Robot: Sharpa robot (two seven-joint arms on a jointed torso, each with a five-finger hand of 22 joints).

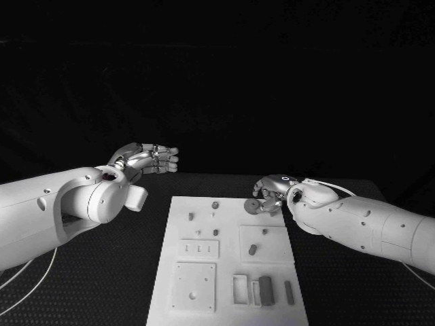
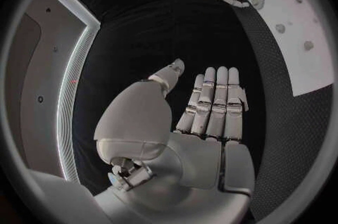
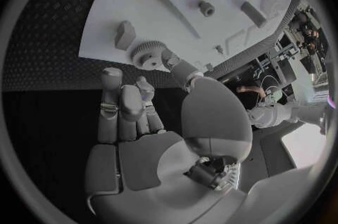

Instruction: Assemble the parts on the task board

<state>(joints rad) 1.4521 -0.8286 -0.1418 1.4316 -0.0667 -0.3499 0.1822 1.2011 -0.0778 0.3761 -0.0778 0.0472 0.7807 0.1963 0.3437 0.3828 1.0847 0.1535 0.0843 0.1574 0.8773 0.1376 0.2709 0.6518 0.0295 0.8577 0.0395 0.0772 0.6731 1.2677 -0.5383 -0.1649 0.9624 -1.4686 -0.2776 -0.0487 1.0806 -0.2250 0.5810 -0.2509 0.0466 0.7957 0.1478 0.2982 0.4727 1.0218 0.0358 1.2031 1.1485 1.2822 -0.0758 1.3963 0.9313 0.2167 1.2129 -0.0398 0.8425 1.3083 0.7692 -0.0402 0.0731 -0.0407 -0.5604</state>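
Note:
The white task board (image 1: 228,272) lies in the middle of the table. My right hand (image 1: 270,192) is at its far right corner and has its thumb at a small toothed gear (image 1: 252,204), not yet pinched. In the right wrist view the gear (image 3: 146,54) sits at the thumb tip, over the board's edge (image 3: 106,52). Whether it touches the board I cannot tell. My left hand (image 1: 149,159) hovers left of the board's far end, fingers straight and together, holding nothing. The left wrist view shows that hand (image 2: 211,106) flat over the black table.
Small pegs (image 1: 215,204) stand near the board's far end, with square recessed plates (image 1: 199,249) in the middle. Two dark bars (image 1: 266,291) lie in slots at the near end. A block (image 3: 125,34) and a peg (image 3: 206,8) stand close to the gear.

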